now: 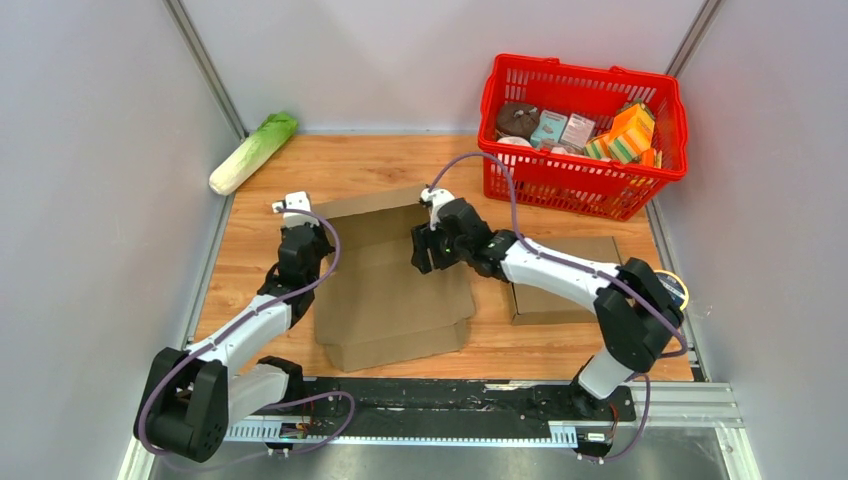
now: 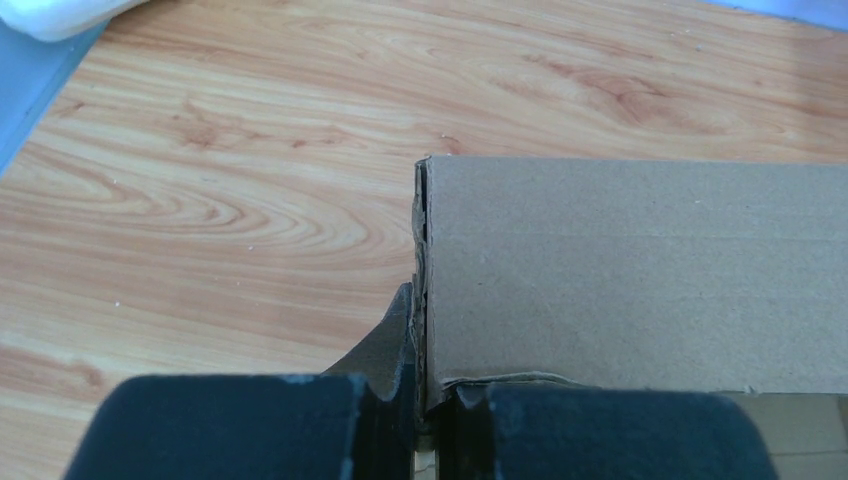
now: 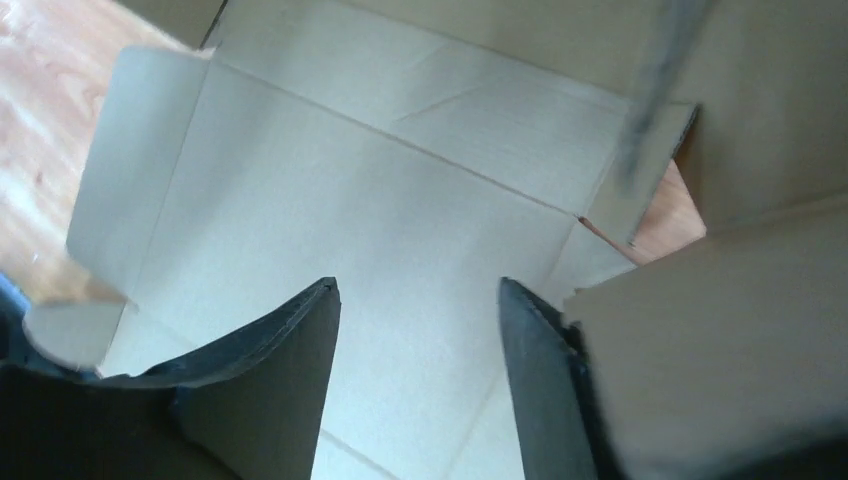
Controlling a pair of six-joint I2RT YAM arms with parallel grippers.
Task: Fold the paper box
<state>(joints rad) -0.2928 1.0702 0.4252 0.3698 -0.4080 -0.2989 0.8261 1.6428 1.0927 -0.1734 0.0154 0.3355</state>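
Left wrist shows left gripper (image 2: 425,405) clamped on creased corrugated paper box (image 2: 640,270); right gripper (image 3: 420,300) spread apart.

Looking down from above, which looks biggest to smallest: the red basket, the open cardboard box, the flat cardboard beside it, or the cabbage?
1. Red plastic basket and open brown cardboard box: nearly alike, too close to rank.
2. Flat brown cardboard piece, partly hidden.
3. Long green-and-white cabbage.
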